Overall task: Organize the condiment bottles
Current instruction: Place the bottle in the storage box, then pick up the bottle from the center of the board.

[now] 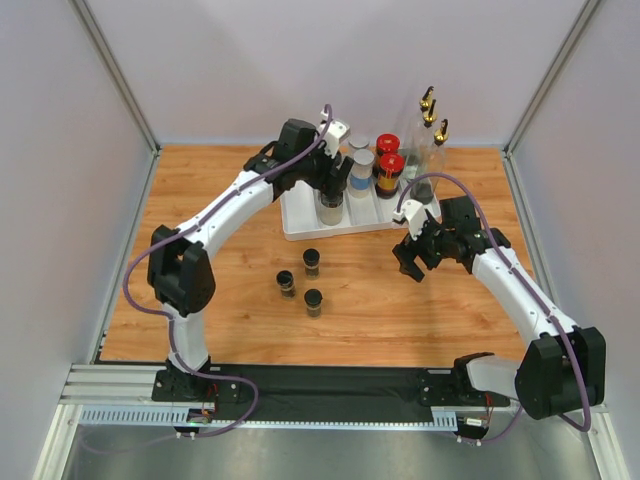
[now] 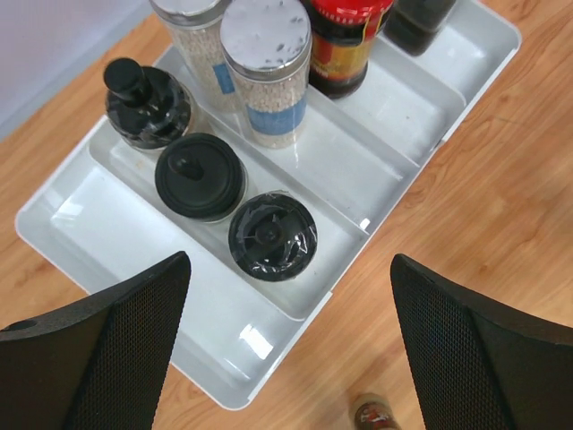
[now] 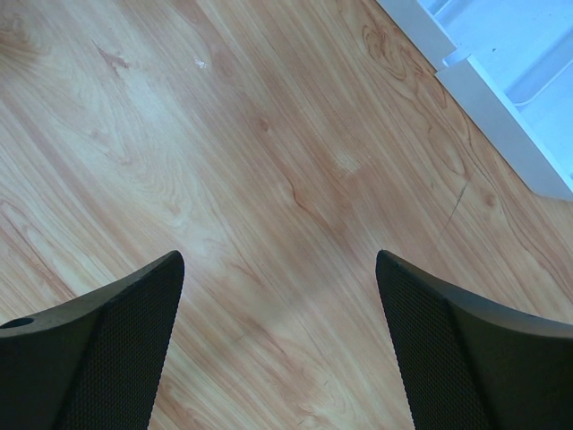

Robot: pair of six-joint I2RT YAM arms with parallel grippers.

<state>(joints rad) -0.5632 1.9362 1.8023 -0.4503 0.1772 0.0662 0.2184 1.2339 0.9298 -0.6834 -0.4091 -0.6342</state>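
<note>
a white divided tray (image 1: 300, 228) sits at the far middle of the wooden table (image 1: 220, 290). the left gripper (image 1: 330, 190) hangs over the tray's left part with its fingers (image 2: 107, 349) spread wide and nothing between them, released. below it, in the left wrist view, three medium black-lidded jars (image 2: 200, 176) stand in a row in the second channel from the tray's left edge, the nearest one (image 2: 271, 236) just under the gap between the fingertips. in the next channel to the right stand two grey-lidded clear jars (image 2: 265, 72), one behind the other, and right of those a red-capped amber jar (image 2: 345, 49).

from above, two red-capped jars (image 1: 390, 170) stand one behind the other, and the tall clear gold-spouted bottles (image 1: 430, 140) stand at the tray's far right end. three small black-lidded jars (image 1: 311, 262) stand loose on the table, in front of the tray's left half, close together but apart.

the right gripper (image 1: 415, 258) hovers over bare wood just off the tray's near right corner, its fingers (image 3: 98, 340) wide apart, holding nothing.
</note>
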